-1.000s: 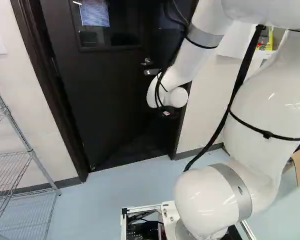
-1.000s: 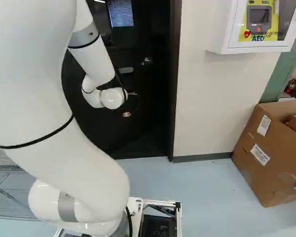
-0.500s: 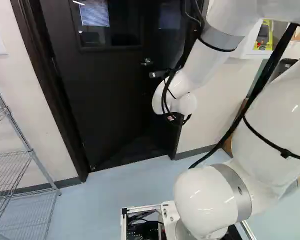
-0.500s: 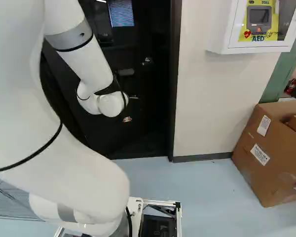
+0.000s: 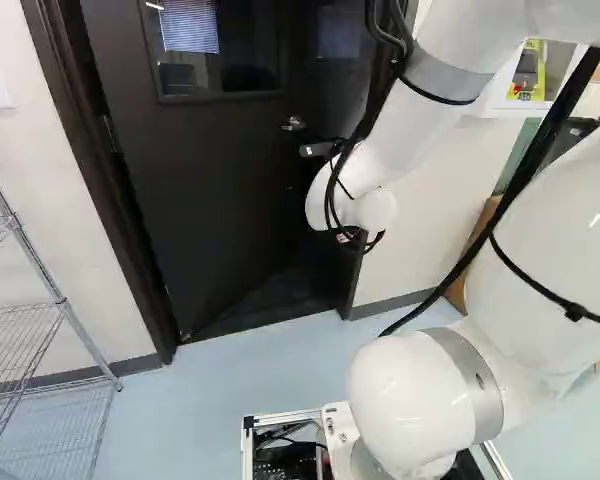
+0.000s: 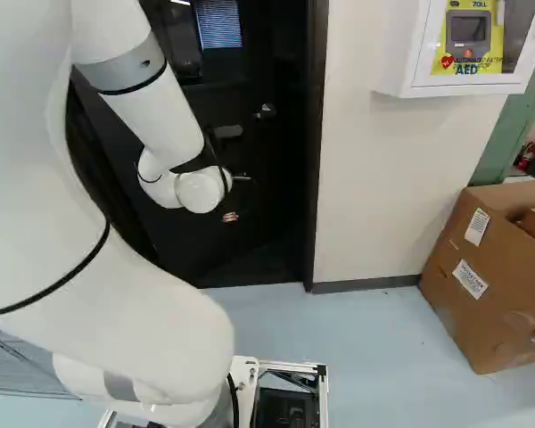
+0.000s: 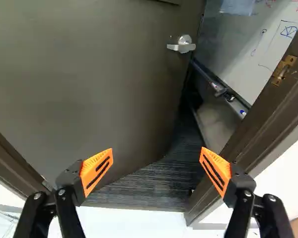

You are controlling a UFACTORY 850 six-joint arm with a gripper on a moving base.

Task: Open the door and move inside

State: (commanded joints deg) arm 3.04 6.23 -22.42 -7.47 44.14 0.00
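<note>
Dark ribbed flooring (image 7: pixel 144 188) shows through the gap. Your black two-fingered gripper (image 7: pixel 157 150), its orange pads (image 7: pixel 96 169) spread wide, holds nothing; ahead, the dark brown metal-handled door (image 7: pixel 89 89) stands ajar, angled inward. Drive in off-centre and you could clip its brown frame (image 7: pixel 256 134).

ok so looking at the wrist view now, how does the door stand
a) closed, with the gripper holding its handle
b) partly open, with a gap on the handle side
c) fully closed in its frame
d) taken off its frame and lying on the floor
b: past the edge of the door by its handle, a gap up to the frame shows a whiteboard beyond.
</note>
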